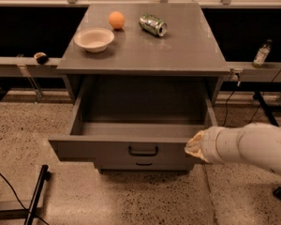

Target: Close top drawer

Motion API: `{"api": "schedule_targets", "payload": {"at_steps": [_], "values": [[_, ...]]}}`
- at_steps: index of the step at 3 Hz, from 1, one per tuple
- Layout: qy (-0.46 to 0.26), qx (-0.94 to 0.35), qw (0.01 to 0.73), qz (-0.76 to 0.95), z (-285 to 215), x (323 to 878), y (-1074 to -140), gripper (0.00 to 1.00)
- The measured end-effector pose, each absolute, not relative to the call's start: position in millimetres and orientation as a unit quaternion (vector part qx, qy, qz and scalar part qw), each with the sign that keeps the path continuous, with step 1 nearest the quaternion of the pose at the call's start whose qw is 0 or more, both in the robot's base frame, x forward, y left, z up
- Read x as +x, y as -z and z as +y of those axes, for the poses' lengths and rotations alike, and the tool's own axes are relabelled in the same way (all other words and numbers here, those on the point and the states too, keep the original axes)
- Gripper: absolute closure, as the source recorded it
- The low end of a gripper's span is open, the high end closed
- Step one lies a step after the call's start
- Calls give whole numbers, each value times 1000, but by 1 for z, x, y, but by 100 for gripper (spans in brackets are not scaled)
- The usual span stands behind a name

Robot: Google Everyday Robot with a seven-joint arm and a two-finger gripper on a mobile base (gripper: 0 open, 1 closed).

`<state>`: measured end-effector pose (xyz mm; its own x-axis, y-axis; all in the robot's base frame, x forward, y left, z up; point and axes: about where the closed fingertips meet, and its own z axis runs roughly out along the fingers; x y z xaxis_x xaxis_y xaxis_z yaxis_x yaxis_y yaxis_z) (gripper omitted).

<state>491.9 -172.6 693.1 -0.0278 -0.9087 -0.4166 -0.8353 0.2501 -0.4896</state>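
The top drawer [107, 150] of the grey cabinet is pulled partly out, its inside bare, with a small black handle [143, 151] at mid-front. A lower drawer front with the same kind of handle [144, 164] shows just beneath it. My gripper [193, 146] is at the end of the white arm that enters from the right. It sits against the right end of the top drawer's front panel.
On the cabinet top [178, 50] stand a white bowl [94, 39], an orange [116, 20] and a can lying on its side [152, 25]. A bottle [261, 54] stands on a ledge at the right. A black stand leg [35, 196] lies at lower left on the speckled floor.
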Motion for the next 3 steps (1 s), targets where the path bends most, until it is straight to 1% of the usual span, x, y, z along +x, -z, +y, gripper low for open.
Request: {"api": "schedule_targets", "payload": {"at_steps": [1, 2, 3], "values": [[54, -610, 339, 714, -173, 494, -694, 100], [36, -619, 364, 695, -179, 527, -712, 100], [54, -619, 379, 686, -181, 541, -734, 100]]}}
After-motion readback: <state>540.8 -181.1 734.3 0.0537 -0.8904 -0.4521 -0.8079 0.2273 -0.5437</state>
